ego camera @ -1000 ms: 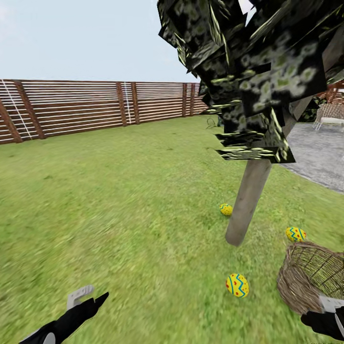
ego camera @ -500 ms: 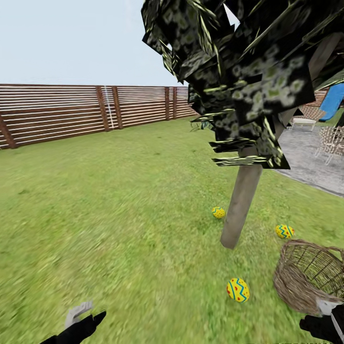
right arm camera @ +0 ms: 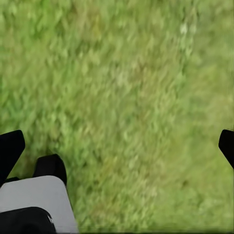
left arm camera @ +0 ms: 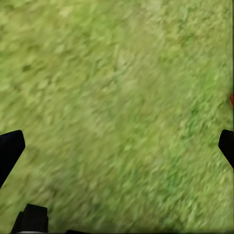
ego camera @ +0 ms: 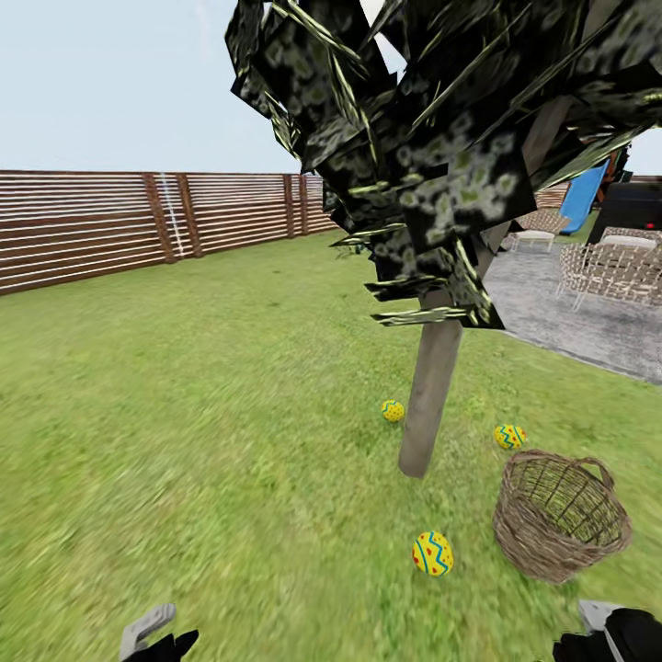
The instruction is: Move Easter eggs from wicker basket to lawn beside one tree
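Three yellow Easter eggs lie on the lawn (ego camera: 184,432) around the tree (ego camera: 429,395): one (ego camera: 393,411) just left of the trunk, one (ego camera: 509,436) to its right, one (ego camera: 432,553) nearer me. The wicker basket (ego camera: 559,515) stands upright right of the trunk, and no egg shows inside it. My left gripper (ego camera: 158,636) peeks in at the head view's bottom edge; in the left wrist view it (left arm camera: 117,144) is open over bare grass. My right gripper (ego camera: 602,630) sits at the bottom right corner; in the right wrist view it (right arm camera: 117,146) is open over grass too.
A brown slat fence (ego camera: 110,225) bounds the garden at the back left. Grey paving (ego camera: 588,322) with wicker chairs (ego camera: 611,267) lies at the right behind the tree. Low leaf cards (ego camera: 432,276) hang over the trunk. Wide grass stretches to the left.
The whole view has shifted: tree, eggs and basket slid left and sit farther off, so the camera moved. Both grippers have sunk toward the bottom edge. Eggs and basket stay put relative to the tree.
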Motion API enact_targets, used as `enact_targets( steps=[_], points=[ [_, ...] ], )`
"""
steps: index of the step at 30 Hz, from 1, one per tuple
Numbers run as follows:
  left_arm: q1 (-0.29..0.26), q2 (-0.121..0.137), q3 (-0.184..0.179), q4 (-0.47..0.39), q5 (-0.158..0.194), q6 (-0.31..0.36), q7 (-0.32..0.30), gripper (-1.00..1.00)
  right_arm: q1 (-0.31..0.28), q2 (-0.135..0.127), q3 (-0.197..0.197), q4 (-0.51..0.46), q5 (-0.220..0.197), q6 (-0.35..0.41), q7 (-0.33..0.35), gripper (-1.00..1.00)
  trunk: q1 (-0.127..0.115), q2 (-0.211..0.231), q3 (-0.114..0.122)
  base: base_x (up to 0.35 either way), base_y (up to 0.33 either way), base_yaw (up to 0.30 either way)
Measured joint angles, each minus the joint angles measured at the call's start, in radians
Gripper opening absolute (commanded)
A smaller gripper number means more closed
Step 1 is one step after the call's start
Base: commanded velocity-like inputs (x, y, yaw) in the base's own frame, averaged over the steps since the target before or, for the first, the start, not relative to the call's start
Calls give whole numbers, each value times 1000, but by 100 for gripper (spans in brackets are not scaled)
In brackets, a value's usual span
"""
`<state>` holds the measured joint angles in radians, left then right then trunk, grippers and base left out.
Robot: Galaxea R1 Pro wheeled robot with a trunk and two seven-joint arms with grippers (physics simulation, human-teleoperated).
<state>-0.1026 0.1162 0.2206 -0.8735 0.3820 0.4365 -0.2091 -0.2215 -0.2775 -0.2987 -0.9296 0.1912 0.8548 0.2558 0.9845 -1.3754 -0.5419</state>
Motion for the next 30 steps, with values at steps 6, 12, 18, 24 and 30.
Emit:
enact_targets(
  steps=[6, 12, 18, 24, 30],
  points=[
    [0, 1, -1, 8, -1, 0, 0, 100, 0, 30, 7, 8, 3, -5, -3, 100, -23, 42, 26, 0, 0, -232],
    [0, 9, 2, 84, -18, 0, 0, 100, 0, 55, 20, 53, 4, -25, -6, 100, -46, 84, 51, 0, 0, -227],
    [0, 11, 1, 170, -54, 0, -1, 100, 0, 124, 37, 120, 95, -91, -7, 100, -69, 126, 78, 0, 0, -216],
    [0, 9, -1, 205, -60, 0, 0, 100, 0, 160, 37, 154, 156, -140, -6, 100, -92, 168, 102, 0, 0, -111],
    [0, 7, 0, 229, -60, -1, 0, 100, 0, 163, 37, 173, 161, -155, -6, 100, -115, 210, 122, 0, 0, -8]
  ],
)
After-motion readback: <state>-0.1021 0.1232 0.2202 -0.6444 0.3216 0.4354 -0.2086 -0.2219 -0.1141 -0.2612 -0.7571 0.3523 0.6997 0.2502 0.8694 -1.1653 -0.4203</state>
